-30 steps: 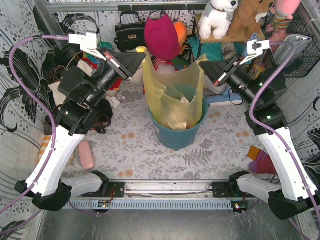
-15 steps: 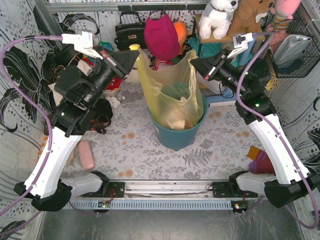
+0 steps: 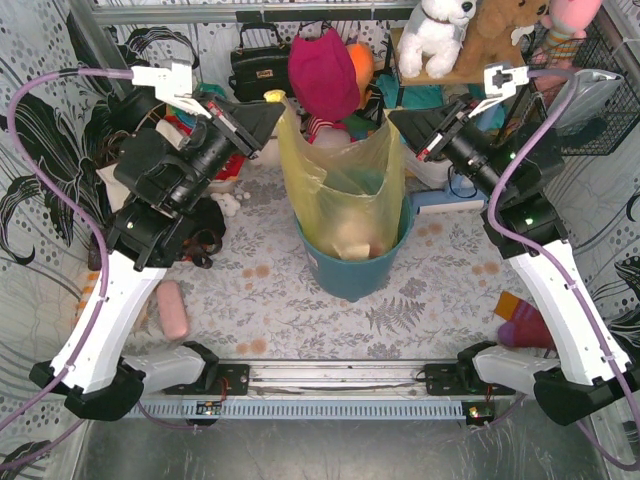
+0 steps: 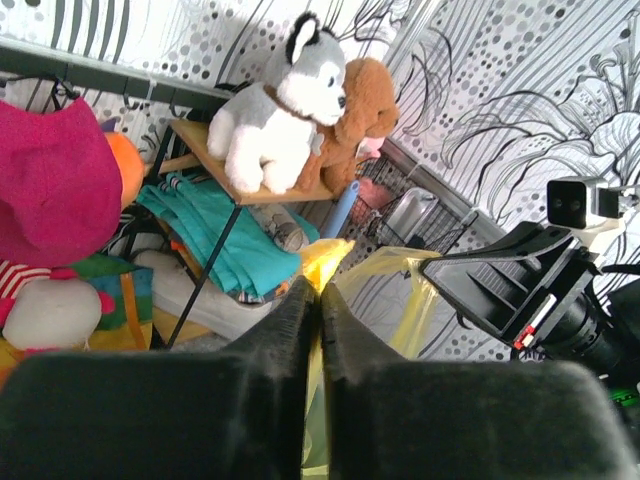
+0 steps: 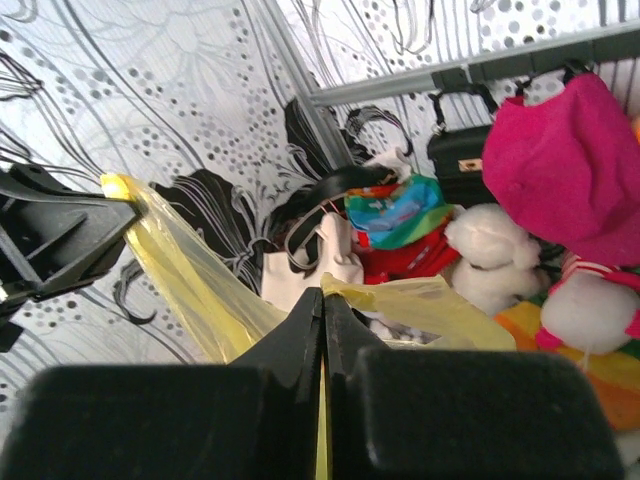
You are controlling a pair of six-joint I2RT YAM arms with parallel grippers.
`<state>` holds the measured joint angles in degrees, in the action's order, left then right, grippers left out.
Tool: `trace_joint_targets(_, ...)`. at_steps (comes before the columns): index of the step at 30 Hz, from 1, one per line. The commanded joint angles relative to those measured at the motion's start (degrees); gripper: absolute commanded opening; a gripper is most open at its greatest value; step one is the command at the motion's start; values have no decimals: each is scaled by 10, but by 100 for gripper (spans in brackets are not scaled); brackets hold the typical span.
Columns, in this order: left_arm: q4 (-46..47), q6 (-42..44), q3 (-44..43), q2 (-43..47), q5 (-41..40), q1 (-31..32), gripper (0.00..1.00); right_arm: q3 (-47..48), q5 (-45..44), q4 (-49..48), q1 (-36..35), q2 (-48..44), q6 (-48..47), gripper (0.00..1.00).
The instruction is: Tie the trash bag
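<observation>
One trash bag (image 3: 345,190): translucent yellow-green, crinkly, taut, upright.

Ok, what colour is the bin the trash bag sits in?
Teal. The bin shows best in the top external view, below the trash bag.

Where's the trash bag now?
Top view, centre: the trash bag stands in the teal bin, its upper corners pinched by the left gripper and right gripper.
</observation>
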<state>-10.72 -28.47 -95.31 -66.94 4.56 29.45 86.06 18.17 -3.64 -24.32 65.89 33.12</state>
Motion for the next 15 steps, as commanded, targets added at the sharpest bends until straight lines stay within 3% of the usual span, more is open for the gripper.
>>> trace_joint_targets(1,45,-7,27,19,7,-5,23,-19,-26,6,-2,-13,-36,0)
trace_joint_targets(5,55,-6,19,27,12,-4,42,-10,-18,5,-2,-15,-45,0)
trace_joint_targets(8,48,-5,-17,16,29,-4,48,4,-12,16,-2,-17,-55,0)
trace_joint_targets(13,41,-10,-90,-16,76,-5,56,21,-20,43,-2,-29,-69,22)
trace_joint_targets(15,39,-16,-115,-30,93,-5,58,29,-27,59,-2,-30,-71,25)
